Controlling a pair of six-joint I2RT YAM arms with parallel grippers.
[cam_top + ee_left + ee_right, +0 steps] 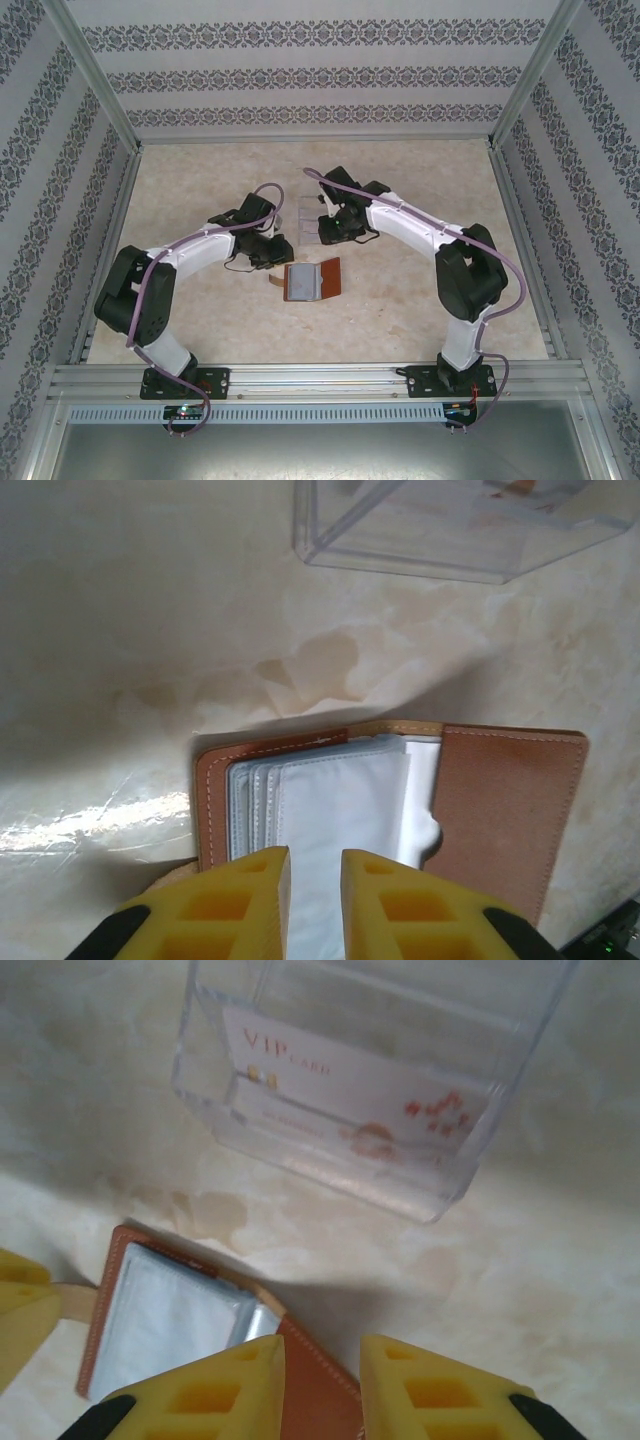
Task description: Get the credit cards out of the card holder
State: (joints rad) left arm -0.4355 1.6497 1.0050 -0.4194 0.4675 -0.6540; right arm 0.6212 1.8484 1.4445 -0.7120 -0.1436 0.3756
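Found one card (350, 1095) in the tray (430, 1195) beyond the part-open, empty right gripper (322, 1360); couldn't make out any hold in the nearly closed left gripper (316, 865), nor cards left inside the wallet (505, 800) beneath.

Clear tray (308, 225) just beyond card holder (312, 280); bare tabletop (410, 310) alongside.

Notes on my own build. Left arm (185, 260) and right arm (425, 232): white shells between bulky black joints. A pale purple cable (135, 312) loops along each. Black base plates (185, 382) at bottom of frame. Left gripper (315, 865), right gripper (322, 1355): yellow plastic fingers, square hollows moulded in, black behind.
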